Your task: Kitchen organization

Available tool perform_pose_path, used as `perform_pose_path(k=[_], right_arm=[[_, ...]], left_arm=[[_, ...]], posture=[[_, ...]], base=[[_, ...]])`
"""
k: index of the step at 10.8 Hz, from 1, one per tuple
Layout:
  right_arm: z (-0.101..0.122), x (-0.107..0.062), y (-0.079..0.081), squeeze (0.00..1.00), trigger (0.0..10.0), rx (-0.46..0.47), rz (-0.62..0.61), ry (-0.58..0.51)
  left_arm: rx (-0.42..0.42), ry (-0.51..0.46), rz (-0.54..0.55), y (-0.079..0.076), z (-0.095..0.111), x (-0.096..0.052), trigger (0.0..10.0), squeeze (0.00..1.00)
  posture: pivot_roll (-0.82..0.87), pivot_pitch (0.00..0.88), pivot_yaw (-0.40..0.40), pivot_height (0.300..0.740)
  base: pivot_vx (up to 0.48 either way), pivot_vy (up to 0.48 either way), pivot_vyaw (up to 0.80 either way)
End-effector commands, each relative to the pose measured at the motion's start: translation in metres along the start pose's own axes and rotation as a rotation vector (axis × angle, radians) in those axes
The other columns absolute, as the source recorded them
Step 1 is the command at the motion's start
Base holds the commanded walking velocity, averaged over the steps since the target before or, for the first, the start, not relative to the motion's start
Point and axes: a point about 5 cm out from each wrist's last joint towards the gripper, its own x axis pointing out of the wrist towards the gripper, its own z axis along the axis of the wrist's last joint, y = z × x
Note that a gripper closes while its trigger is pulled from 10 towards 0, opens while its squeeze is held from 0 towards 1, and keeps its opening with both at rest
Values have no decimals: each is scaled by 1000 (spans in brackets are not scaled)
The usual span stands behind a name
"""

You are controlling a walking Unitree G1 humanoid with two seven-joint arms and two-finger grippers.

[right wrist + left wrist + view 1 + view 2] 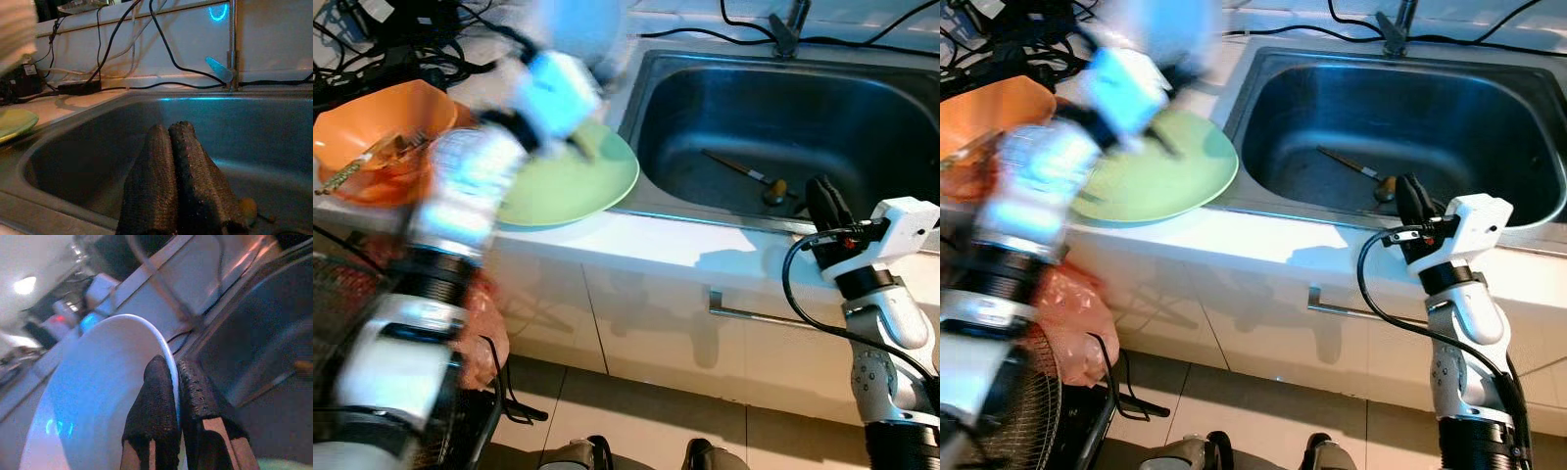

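Observation:
My left arm is raised over the counter and blurred with motion. Its gripper [168, 364] is shut on the rim of a white bowl [98, 401], which appears as a pale blur [582, 34] above the green plate [573, 186]. The green plate lies on the counter beside the steel sink [656, 98]. An orange bowl [372, 127] holding utensils stands further left. My right gripper [824, 201] is shut and empty at the sink's front rim, pointing into the basin. A wooden-handled utensil [744, 172] lies on the sink floor.
A faucet [788, 29] rises behind the sink. Black cables [401, 39] crowd the back left of the counter. Below the counter are white cabinet fronts with a handle [754, 315], a pink bag [484, 328] and a wire fan grille [1028, 411] on the floor.

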Motion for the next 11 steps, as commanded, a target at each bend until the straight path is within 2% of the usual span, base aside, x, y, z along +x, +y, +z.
perform_pose_path(k=[1, 4, 6, 7, 9, 10, 11], right_arm=[[-25, -10, 3, 0, 10000, 38, -17, 113], [-26, -11, 6, 0, 10000, 45, -17, 109], [-27, -11, 6, 0, 10000, 47, -18, 108], [-27, -10, 7, 0, 10000, 48, -17, 107], [-27, -9, 8, 0, 10000, 50, -19, 103], [-26, -9, 9, 0, 10000, 50, -20, 102], [-26, -10, 9, 0, 10000, 51, -21, 101]], left_arm=[[-76, -78, 9, -7, 8, 10, 10000, 0], [-217, -185, -21, -32, 25, 39, 10000, 0], [-272, -240, -45, -39, 34, 51, 10000, 0], [-328, -272, -96, -51, 42, 63, 10000, 0], [-434, -282, -173, -78, 47, 78, 10000, 0], [-500, -270, -196, -88, 45, 82, 10000, 0], [-517, -250, -193, -94, 41, 83, 10000, 0]], posture=[[25, 141, 102, 740], [11, 126, 108, 740], [9, 127, 110, 740], [7, 128, 111, 740], [-6, 132, 113, 740], [-13, 136, 114, 740], [-19, 141, 116, 740]], base=[[0, 0, 0], [0, 0, 0], [0, 0, 0], [0, 0, 0], [0, 0, 0], [0, 0, 0], [0, 0, 0]])
